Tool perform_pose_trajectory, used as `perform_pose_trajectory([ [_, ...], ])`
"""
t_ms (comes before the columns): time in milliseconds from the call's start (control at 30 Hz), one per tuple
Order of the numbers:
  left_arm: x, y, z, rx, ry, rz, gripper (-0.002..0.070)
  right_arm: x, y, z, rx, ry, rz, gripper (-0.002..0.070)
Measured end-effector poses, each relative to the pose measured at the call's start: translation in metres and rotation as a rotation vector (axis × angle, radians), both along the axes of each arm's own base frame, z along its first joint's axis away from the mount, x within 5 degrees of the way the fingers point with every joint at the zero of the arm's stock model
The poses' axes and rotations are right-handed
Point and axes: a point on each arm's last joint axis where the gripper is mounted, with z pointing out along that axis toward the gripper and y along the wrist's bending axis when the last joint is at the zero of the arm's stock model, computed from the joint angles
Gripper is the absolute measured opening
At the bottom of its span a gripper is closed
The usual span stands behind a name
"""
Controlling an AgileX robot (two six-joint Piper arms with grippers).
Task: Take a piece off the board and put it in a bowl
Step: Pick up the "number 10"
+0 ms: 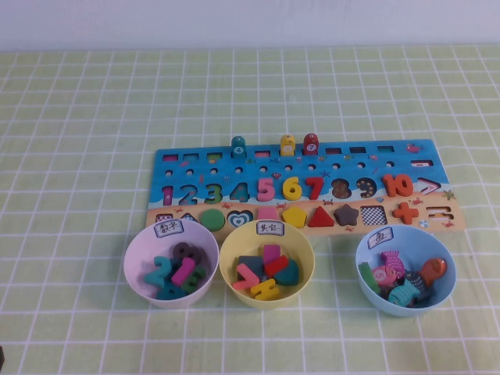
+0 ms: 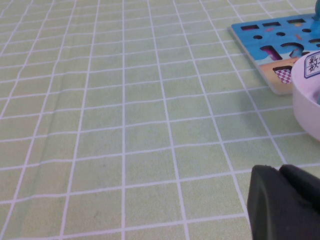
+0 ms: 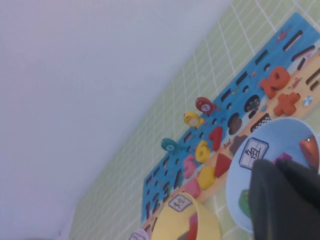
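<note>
Left gripper [image 2: 282, 202] shows only as a dark lump at the edge of its own wrist view, low over the green checked tablecloth [image 2: 125, 125]; can't tell how far it's parted or whether it has anything. Just beyond it sits the pink-lilac bowl [image 2: 307, 107] w/ its white label, and past that the near corner of the board [image 2: 260, 47]. Right gripper [image 3: 285, 200] is likewise just a dark mass in its wrist cam, can't tell its state either; it hangs short of the light blue bowl [image 3: 265, 150], w/ the yellow bowl [image 3: 187, 220] beside that. Further out from it lies the board, and the orange-red "10" piece [image 3: 274, 81] sits in its slot there, next to the orange plus sign [image 3: 288, 103]. From the high cam neither arm shows; the "10" piece [image 1: 397, 185] is at the right end of the number row on the board [image 1: 437, 168], well apart from the pink-lilac bowl [image 1: 134, 258], which holds several number pieces.
</note>
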Motion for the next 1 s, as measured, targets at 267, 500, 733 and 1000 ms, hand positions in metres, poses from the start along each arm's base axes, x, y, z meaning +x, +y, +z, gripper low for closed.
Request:
perform_pose_trajectory([
  [267, 0.0, 0.0, 0.0, 0.0, 0.0, 0.0, -0.0004, 0.0, 0.0, 0.001, 0.036, -0.003, -0.005, -0.0019],
  [500, 0.0, 0.0, 0.0, 0.0, 0.0, 0.0, -0.0004, 0.0, 0.0, 0.001, 0.024, -0.001, 0.001, -0.0019],
  [733, 0.0, 0.0, 0.0, 0.0, 0.0, 0.0, -0.0004, 0.0, 0.001, -0.001, -0.099, -0.019, 0.021, -0.0019],
  [1000, 0.0, 0.0, 0.0, 0.0, 0.0, 0.0, -0.0004, 0.009, 0.006, 0.054, -0.389, 0.044, 0.13, -0.0019],
])
